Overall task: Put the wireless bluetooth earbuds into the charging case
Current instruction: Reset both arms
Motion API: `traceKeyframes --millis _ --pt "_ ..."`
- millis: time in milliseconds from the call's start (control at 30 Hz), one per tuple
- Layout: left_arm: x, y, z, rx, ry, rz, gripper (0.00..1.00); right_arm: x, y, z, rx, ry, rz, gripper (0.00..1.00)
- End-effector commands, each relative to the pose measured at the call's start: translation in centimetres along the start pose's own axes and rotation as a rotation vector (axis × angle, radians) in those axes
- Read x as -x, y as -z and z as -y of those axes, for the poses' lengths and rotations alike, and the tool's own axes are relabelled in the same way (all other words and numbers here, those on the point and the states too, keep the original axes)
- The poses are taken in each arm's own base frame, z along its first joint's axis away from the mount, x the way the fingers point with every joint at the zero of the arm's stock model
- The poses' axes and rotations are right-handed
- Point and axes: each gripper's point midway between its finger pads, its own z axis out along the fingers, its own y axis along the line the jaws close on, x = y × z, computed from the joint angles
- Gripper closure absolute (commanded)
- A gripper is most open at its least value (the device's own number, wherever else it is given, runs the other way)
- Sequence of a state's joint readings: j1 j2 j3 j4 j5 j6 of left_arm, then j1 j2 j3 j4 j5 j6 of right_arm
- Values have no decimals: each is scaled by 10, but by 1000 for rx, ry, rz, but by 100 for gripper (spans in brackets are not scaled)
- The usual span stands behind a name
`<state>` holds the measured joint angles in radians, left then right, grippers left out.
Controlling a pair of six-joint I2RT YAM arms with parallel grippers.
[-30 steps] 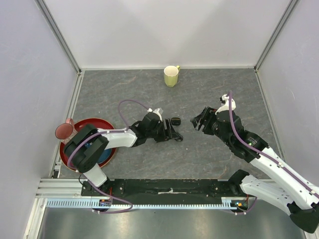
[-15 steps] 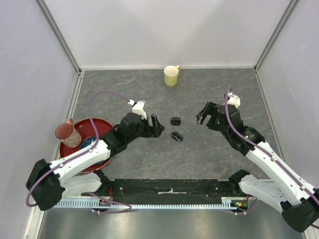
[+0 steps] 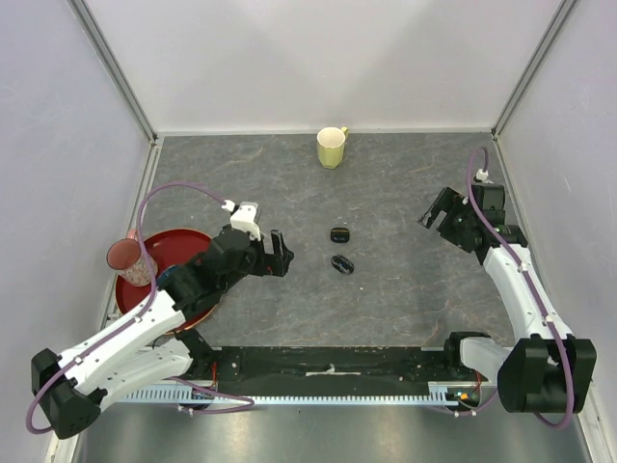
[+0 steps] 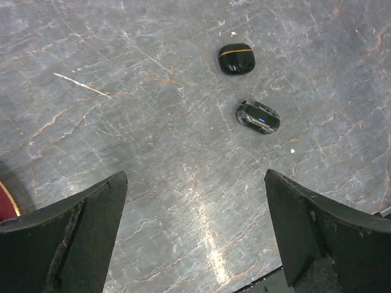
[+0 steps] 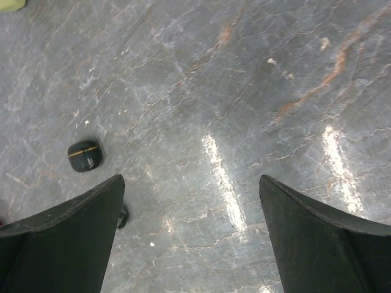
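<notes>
Two small black pebble-like charging cases lie shut on the grey table. One with a gold line (image 3: 339, 234) lies farther back and the other (image 3: 342, 264) lies nearer. Both show in the left wrist view, the gold-lined case (image 4: 236, 58) and the other case (image 4: 258, 116). In the right wrist view the gold-lined case (image 5: 84, 155) is clear and the other case (image 5: 123, 215) is half hidden by a finger. No earbuds are in view. My left gripper (image 3: 280, 253) (image 4: 194, 177) is open and empty, left of the cases. My right gripper (image 3: 439, 210) (image 5: 192, 180) is open and empty, far to their right.
A yellow cup (image 3: 332, 147) stands at the back middle. A red plate (image 3: 145, 289) with a pink cup (image 3: 125, 256) by its rim sits at the left, under my left arm. Grey walls enclose the table on three sides.
My left gripper has left the nearer case and drawn back to the left, now empty. My right gripper has drawn back to the right and farther from the cases.
</notes>
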<state>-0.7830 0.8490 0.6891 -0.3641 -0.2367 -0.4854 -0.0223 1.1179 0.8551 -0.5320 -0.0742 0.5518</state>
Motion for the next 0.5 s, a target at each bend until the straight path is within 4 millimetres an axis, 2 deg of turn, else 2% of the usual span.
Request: traceKeyframes --millis 0,133,233,333,367,400,433,467 --pt "33 19 -1 28 36 98 0 7 6 -16 94 80 17 2" --pt "49 33 3 -11 25 158 0 15 9 -6 49 114 75 2" --pt "57 42 -2 -3 27 200 0 19 9 5 9 121 130 2" --pt "60 47 -11 11 32 242 0 12 5 10 -7 122 119 2" --pt "65 55 -11 -6 32 275 0 9 1 12 -11 110 106 2" --pt "70 59 -9 -32 32 307 0 8 -1 12 -8 104 98 2" --pt "65 58 -8 -59 28 310 0 4 -3 10 6 100 83 2" --pt "71 70 -5 -98 37 364 0 2 -6 8 15 98 71 2"
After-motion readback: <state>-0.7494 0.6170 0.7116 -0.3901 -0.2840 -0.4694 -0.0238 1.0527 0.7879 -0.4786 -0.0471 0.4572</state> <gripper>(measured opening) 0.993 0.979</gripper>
